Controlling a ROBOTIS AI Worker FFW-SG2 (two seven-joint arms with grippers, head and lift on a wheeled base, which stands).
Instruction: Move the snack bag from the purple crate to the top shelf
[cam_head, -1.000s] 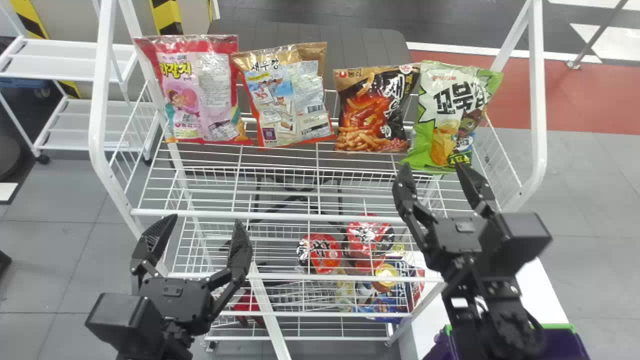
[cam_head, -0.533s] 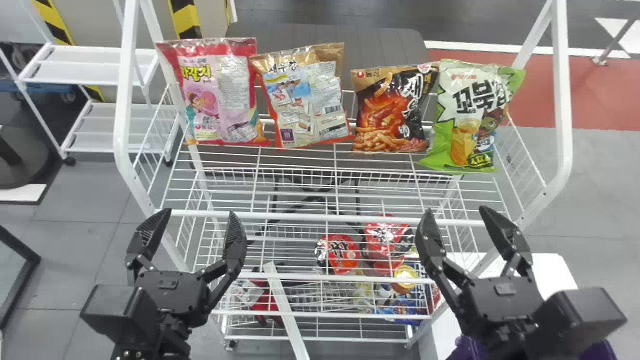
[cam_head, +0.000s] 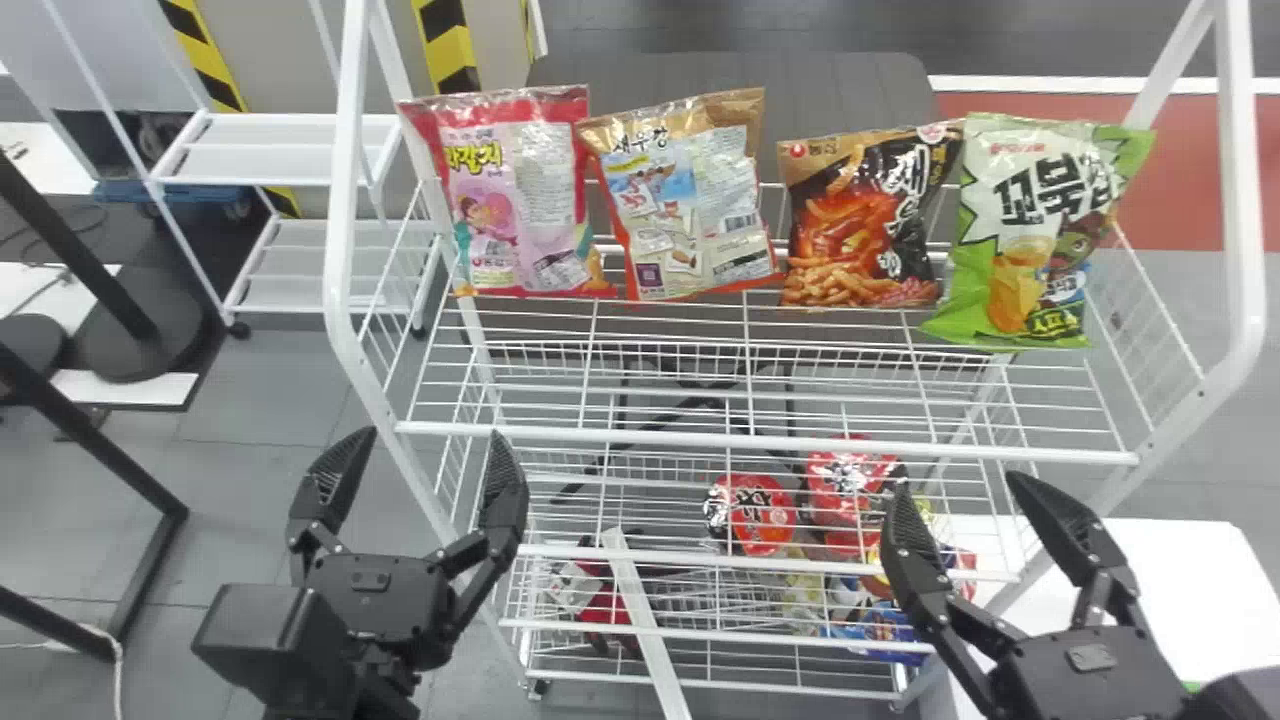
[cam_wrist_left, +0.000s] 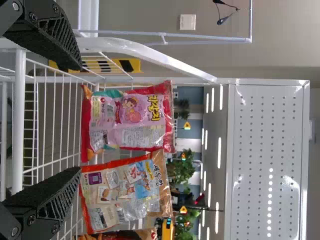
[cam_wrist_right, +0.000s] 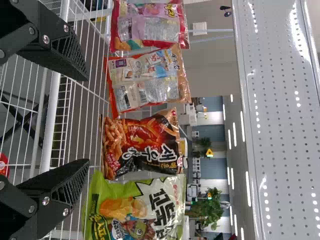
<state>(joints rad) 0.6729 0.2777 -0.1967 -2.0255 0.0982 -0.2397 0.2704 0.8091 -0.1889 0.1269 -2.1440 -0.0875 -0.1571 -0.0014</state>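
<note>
Withdrawn from green bag (cam_head: 1030, 225) to front of shelf (cam_head: 700, 437), right gripper (cam_head: 956, 483) stands spread and empty, likewise left gripper (cam_head: 434, 434); placement appears complete, further retreat due.

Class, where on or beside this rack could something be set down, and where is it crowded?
Crowded: the back of the top shelf, where the pink bag, brown bag, black bag and green bag stand nearly edge to edge. Bare: the strip between those bags and the shelf's front rail, and a patch of white surface right of the rack.
</note>
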